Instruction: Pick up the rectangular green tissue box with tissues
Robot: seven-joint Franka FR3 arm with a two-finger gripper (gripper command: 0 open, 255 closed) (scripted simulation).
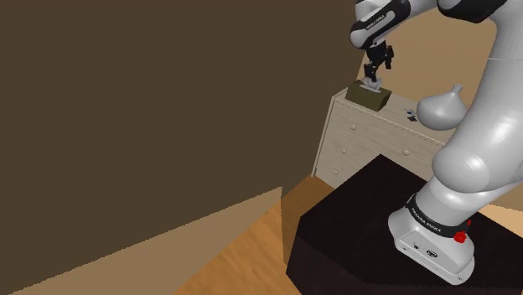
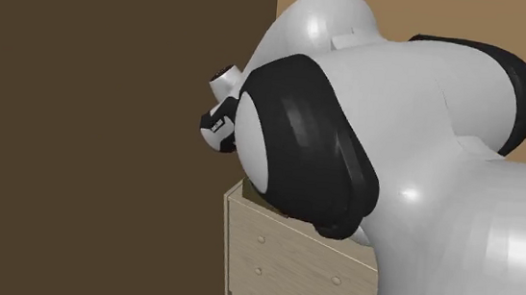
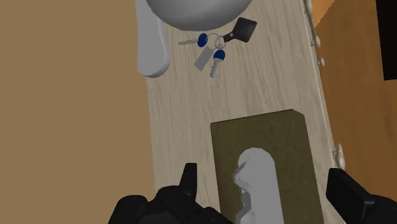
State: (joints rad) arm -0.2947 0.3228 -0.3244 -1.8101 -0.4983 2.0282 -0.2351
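An olive-green rectangular tissue box (image 1: 370,97) lies on the top of a pale wooden dresser (image 1: 369,147), near its end by the wall. A white tissue (image 3: 257,181) sticks up from the slot in the box (image 3: 280,143). My black gripper (image 1: 375,75) hangs straight above the box, pointing down. In the wrist view the gripper (image 3: 261,172) is open, with one finger on each long side of the box and neither touching it. The fingers (image 3: 188,181) stand well apart.
A bunch of keys (image 3: 213,49) with blue heads lies on the dresser top (image 3: 184,127) beyond the box, next to a grey rounded vase (image 1: 441,107). A dark brown wall fills the shoulder view's left. The black stand (image 1: 352,226) sits in front of the dresser.
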